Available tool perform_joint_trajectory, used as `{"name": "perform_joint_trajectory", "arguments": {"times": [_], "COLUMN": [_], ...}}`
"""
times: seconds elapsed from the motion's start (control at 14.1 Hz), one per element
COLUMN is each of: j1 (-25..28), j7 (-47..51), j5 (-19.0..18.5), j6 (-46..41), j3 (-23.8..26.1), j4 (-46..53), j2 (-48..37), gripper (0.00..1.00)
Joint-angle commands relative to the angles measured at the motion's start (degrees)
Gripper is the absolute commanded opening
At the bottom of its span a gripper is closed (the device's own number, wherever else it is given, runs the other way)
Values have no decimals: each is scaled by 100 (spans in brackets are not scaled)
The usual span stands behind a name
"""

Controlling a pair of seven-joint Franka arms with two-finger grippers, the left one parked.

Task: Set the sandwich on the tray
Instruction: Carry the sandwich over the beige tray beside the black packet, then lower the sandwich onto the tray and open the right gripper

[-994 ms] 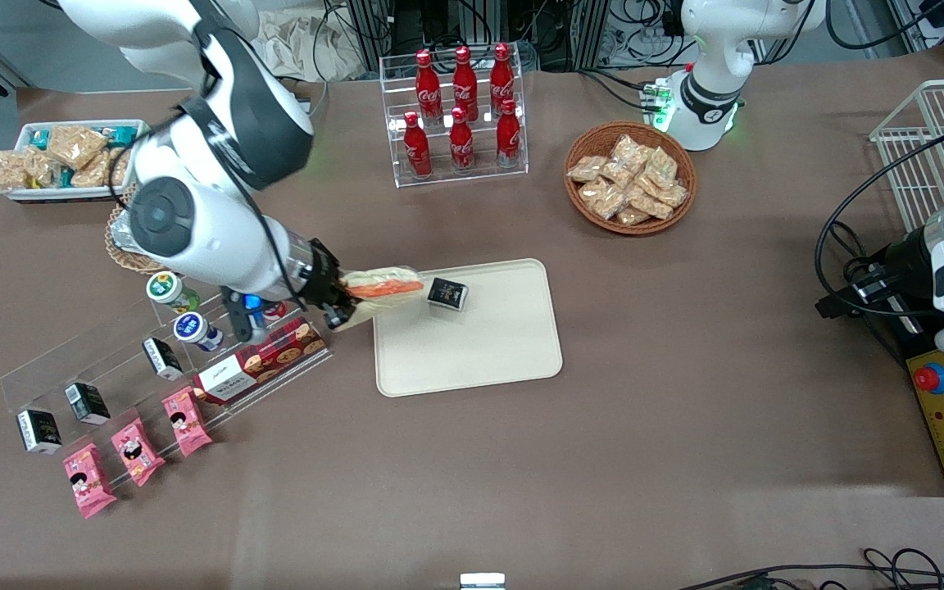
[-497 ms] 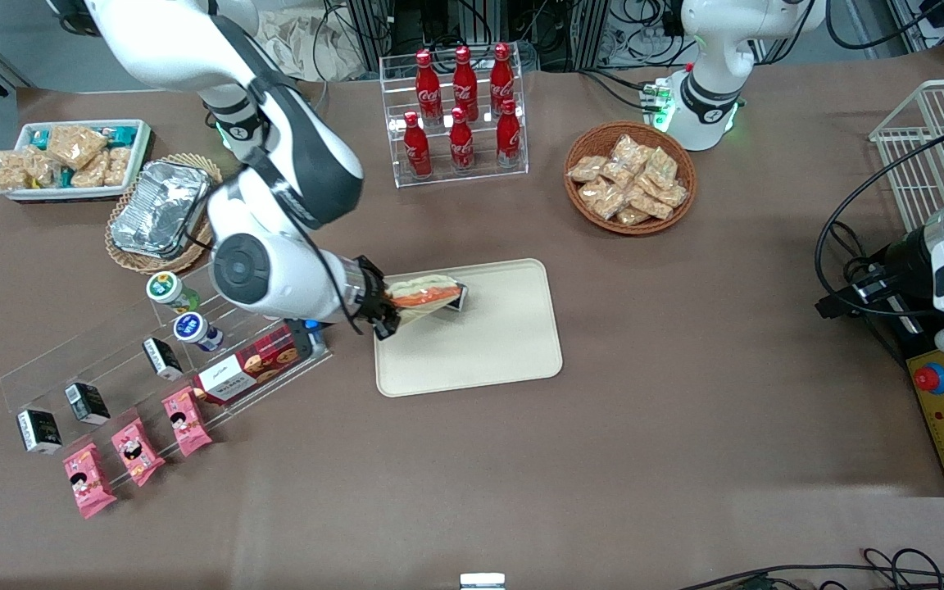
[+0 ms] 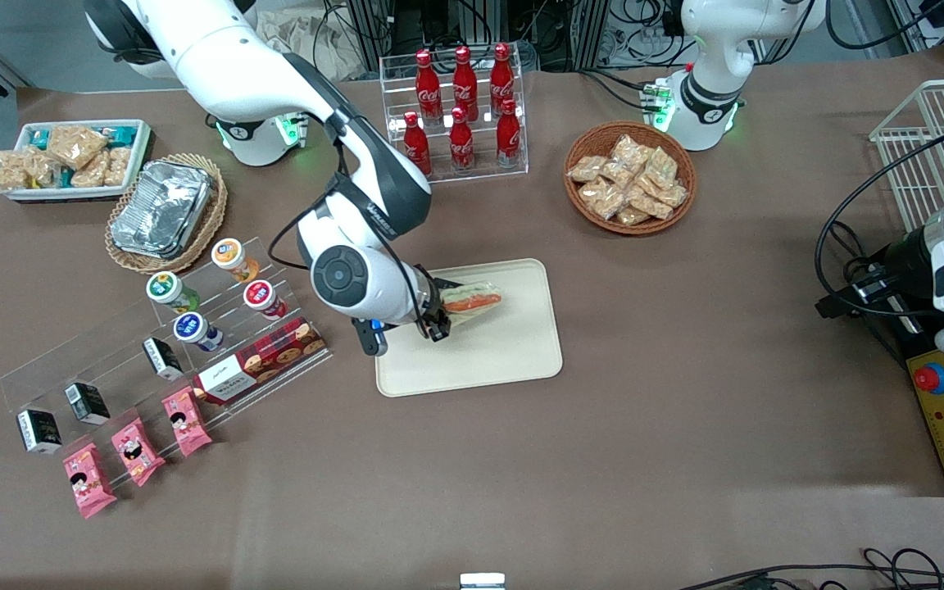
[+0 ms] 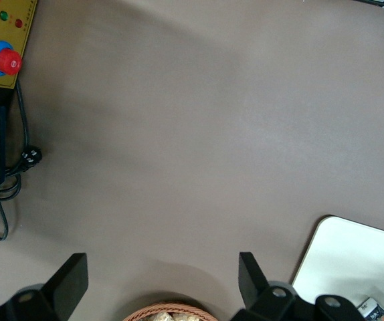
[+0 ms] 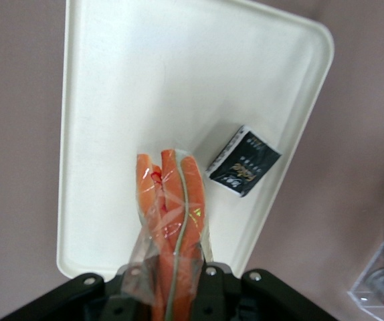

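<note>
My right gripper is shut on the sandwich, a wedge in clear wrap with orange and green filling. It holds the sandwich above the cream-beige tray, over the tray part nearest the working arm. In the right wrist view the sandwich sticks out from between the fingers over the tray. A small black box lies on the tray beside the sandwich; in the front view the sandwich hides it.
A clear stepped rack with small jars, boxes and pink packets stands toward the working arm's end. A cola bottle rack, a snack basket, a foil container and a white snack tray stand farther back.
My gripper has carried the sandwich from the tray's edge by the stepped rack to above the tray. The arm has swung clear of the foil container and jars.
</note>
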Motion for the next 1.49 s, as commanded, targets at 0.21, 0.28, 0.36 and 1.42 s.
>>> {"name": "perform_joint_trajectory", "arguments": {"times": [0.21,0.28,0.36,1.42], "j1": [186,212,212,177], "j7": [497,506,506,497], "j5": [-111,-111,-111,-120], "j6": [612,717,805,1545], "j3": [-96,-96,-122,-210], "j4": [137,137,128,146], "j2": [524,620,725,1192], "gripper": [0,0,0,96]}}
